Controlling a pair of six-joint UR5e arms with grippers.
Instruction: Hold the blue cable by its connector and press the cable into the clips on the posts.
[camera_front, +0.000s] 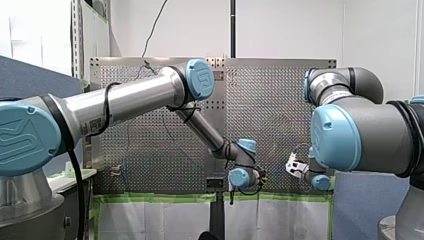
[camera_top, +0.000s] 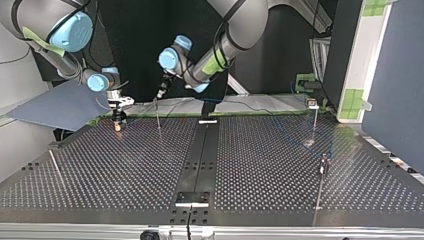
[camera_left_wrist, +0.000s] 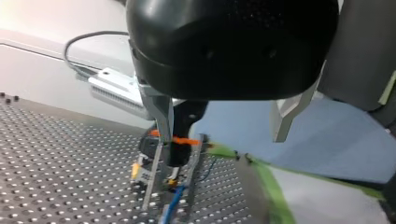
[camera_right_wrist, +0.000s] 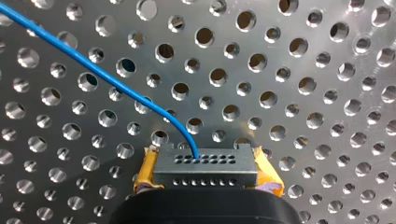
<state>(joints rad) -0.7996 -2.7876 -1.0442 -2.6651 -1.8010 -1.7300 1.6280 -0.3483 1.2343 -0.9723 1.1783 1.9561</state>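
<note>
Spreading beneath the blue cable (camera_right_wrist: 116, 86), the perforated table (camera_right_wrist: 303, 70) has green-taped edges (camera_front: 165, 197).

Left arm (camera_front: 130, 97) and right arm (camera_front: 365, 132) stretch forward, wrists close.
Left gripper (camera_left_wrist: 222, 135) jaws gape; right gripper (camera_right_wrist: 205, 179) jaws clamp the connector (camera_right_wrist: 205, 163).

A white, evenly lit wall (camera_front: 285, 30) stands behind the perforated metal table (camera_front: 280, 100) in the front view. A black pole (camera_front: 232, 27) runs up the wall, and a thin dark cord (camera_front: 155, 22) hangs beside it. At that view's left, a slotted metal upright (camera_front: 76, 35) rises next to a blue-grey partition (camera_front: 22, 75). Green tape (camera_front: 165, 198) edges the table above white sheeting (camera_front: 150, 220). In the top view a dark backdrop (camera_top: 135, 45) lies beyond the table. A blue-grey panel (camera_top: 395, 75) stands at the right, beside a white post (camera_top: 357, 65) with green patches.
</note>
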